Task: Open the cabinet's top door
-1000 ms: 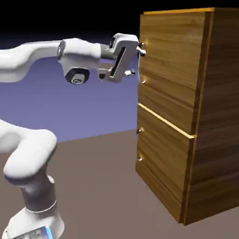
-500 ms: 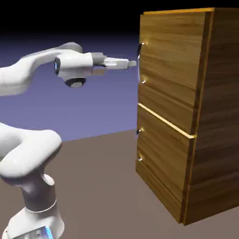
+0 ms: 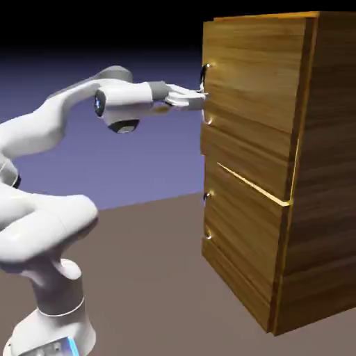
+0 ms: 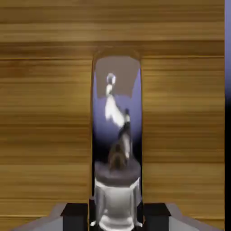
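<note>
Closed snugly around the curved, mirror-bright metal handle [image 4: 116, 122], the white two-finger claw [image 3: 203, 100] starts opening the golden-brown upper door [image 3: 254, 97] at three o'clock — next, likely, a steady arcing pull toward nine.

A: The gripper [image 3: 201, 101] has come in on the upper handle [image 4: 117, 135]! A second ago its jaws hung wide and tilted, with nothing between them.

B: Half a second back they had levelled but stood short of it; now they're shut on it, the handle between the fingertips!

A: And look past the jaws, the top door [image 3: 254, 97] has moved! Its handle-side edge has swung out slightly towards the gripper.

B: Yes, and below the jaws, that door now overhangs the lower panel [image 3: 240, 236], covering part of the bright seam!
</note>
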Tool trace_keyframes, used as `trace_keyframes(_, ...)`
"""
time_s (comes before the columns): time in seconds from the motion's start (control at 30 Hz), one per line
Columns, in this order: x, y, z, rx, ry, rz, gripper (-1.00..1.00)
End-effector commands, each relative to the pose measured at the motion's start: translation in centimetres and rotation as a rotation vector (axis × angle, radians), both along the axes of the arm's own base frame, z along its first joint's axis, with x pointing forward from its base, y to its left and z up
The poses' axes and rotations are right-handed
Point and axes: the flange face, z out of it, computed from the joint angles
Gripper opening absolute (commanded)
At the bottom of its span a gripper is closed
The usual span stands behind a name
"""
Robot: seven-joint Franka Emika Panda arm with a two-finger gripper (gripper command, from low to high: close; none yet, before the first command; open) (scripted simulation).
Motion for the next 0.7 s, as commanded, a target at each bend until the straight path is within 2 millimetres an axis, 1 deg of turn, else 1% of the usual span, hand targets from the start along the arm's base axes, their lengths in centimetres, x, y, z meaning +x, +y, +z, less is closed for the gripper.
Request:
trace_keyframes(0.0, -0.6, -0.3, 0.0, -0.001, 0.000, 0.022, -1.00)
trace_keyframes(0.2, -4.2, -2.7, 0.0, -0.001, 0.000, 0.141, -1.00)
trace_keyframes(0.3, -6.5, -4.6, 0.0, 0.000, 0.000, 0.226, -1.00)
trace_keyframes(0.4, -8.5, -6.5, 0.0, 0.000, 0.000, 0.301, -1.00)
trace_keyframes(0.67, -12.1, -10.9, 0.0, -0.001, 0.000, 0.462, -1.00)
